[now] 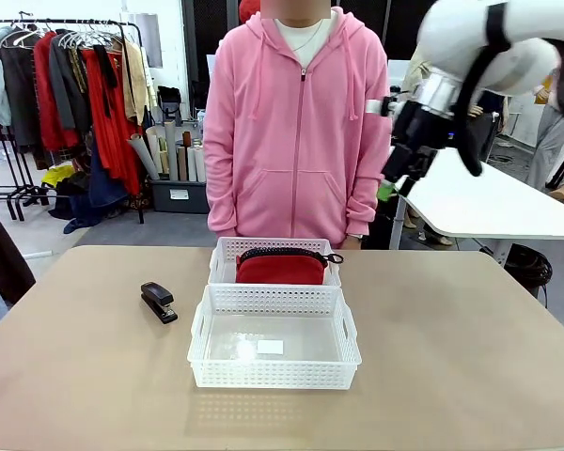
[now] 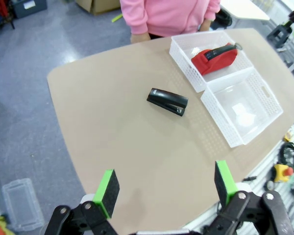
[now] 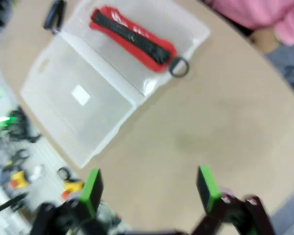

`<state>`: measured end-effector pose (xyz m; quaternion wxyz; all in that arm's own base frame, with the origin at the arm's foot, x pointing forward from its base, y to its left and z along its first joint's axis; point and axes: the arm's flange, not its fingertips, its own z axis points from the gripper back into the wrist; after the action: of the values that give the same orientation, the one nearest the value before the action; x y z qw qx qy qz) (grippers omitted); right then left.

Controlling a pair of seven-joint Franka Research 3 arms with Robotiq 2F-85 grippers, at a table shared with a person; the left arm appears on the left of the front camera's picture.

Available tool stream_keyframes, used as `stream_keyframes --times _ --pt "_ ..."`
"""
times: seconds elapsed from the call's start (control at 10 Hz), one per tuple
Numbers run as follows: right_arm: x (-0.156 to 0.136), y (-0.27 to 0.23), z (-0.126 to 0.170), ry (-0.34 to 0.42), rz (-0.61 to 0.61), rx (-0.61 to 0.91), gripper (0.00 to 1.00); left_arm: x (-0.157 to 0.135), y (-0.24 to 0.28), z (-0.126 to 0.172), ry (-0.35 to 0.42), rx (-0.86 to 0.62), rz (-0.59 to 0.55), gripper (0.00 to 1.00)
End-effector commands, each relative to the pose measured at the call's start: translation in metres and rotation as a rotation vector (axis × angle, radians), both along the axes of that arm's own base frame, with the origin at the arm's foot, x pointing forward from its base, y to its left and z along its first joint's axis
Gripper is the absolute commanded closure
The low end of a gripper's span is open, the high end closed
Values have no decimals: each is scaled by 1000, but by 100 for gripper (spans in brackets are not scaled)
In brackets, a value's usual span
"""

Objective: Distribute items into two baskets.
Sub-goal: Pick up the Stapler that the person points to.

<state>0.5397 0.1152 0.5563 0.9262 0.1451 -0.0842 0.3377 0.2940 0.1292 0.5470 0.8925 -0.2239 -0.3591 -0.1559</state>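
Front view, from left to right: the small black stapler [image 1: 158, 302] lies on the tan table [image 1: 451, 357] in the left middle of the frame, just beside the baskets and outside both. In the centre stand the two white baskets, touching each other. The nearer basket [image 1: 274, 376] holds only a small white label [image 1: 271, 347] on its floor. The farther basket [image 1: 227, 252], close to the person in a pink hoodie [image 1: 296, 141], holds the red pouch [image 1: 280, 270], which stands on its long edge with the black zip on top. In the upper right of the frame the right arm is lifted high above the table, and the right gripper [image 1: 395, 183] points down and to the left, well apart from the baskets.

Left wrist view: the left gripper [image 2: 165, 186] hangs high over the near edge of the table. Its green pads [image 2: 107, 192] are spread wide and grasp nothing. The stapler [image 2: 167, 102] is in the middle of the frame, and the pouch [image 2: 214, 58] is in the upper right.

Right wrist view, which is rather blurred: a dark shape in the upper left is probably the stapler [image 3: 54, 14]. The pouch [image 3: 132, 36] lies in its basket at the top. The right gripper [image 3: 149, 188] at the bottom is released, with its fingers wide and touching nothing.
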Motion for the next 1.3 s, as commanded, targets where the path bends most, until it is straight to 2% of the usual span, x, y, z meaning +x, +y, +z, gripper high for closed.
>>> stream_keyframes --times 0.0,0.3,0.8,1.0,1.2 --pt "-41 -33 -8 -55 -31 78 0 0 0 0 -3 -1 -1 0" --pt "-86 -78 -6 -93 -98 149 0 0 0 0 -3 -1 -1 0" --pt "-181 -113 -22 -190 -158 325 0 0 0 0 -3 -1 -1 0" --pt "-204 -128 -36 -263 -146 354 0 0 0 0 -3 -1 -1 0" --pt "-220 -146 -52 -265 -141 362 0 0 0 0 -3 -1 -1 0"
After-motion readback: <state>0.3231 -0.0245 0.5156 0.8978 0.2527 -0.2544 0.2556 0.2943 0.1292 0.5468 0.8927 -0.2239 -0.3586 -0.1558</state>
